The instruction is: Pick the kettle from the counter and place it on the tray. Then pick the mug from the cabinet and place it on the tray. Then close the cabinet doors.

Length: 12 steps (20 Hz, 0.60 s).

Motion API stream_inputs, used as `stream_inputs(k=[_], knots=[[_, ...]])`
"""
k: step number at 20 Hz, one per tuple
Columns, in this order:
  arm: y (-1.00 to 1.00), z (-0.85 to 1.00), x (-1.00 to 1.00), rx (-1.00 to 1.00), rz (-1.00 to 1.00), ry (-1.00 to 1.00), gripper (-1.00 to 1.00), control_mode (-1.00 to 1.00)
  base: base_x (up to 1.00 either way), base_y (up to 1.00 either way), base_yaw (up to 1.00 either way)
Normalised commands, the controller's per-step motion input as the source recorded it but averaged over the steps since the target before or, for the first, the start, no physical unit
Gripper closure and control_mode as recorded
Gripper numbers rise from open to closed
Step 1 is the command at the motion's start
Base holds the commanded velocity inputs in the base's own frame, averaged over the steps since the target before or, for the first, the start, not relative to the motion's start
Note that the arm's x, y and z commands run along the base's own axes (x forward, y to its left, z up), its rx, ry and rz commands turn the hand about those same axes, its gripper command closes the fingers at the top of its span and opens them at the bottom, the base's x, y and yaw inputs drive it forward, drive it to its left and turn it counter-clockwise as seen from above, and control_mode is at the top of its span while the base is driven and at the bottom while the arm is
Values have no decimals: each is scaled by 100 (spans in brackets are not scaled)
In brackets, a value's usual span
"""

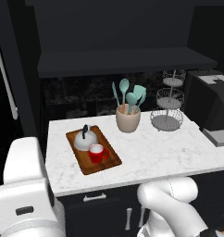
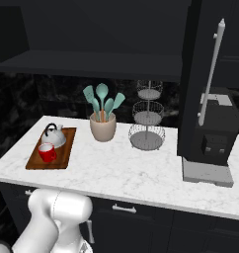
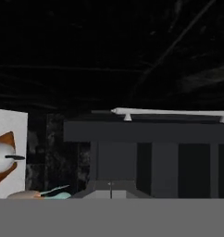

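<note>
While the rectangular brown wooden tray (image 1: pixel 102 170) lies near the left end of the white marble-patterned surface (image 1: pixel 169 152), it carries both the squat silver-grey dome kettle (image 1: pixel 84 139) with its thin black handle and the small bright red mug (image 1: pixel 97 153), white inside, just in front of the kettle. Beside the tray stands a smooth beige crock (image 1: pixel 128 119) of teal utensils, then a three-tier wire basket stand (image 1: pixel 168 102) and a boxy black machine (image 2: pixel 214 134) at the right end. Both tall black panelled doors, left (image 1: pixel 12 69) and right (image 2: pixel 198 74), each with a long silver bar handle, stand swung open from the dark upper cabinet (image 2: pixel 92 63). No writing is legible. I cannot tell how the claw's jaws stand.
</note>
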Motion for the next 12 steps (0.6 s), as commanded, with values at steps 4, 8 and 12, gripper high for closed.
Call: stream_inputs(k=[4, 8, 12], knots=[[19, 0, 0, -1, -1, 0, 100, -100, 0, 0, 0], [29, 0, 0, -1, -3, 0, 100, -100, 0, 0, 0], [23, 3, 5, -1, -4, 0, 100, -100, 0, 0, 0]])
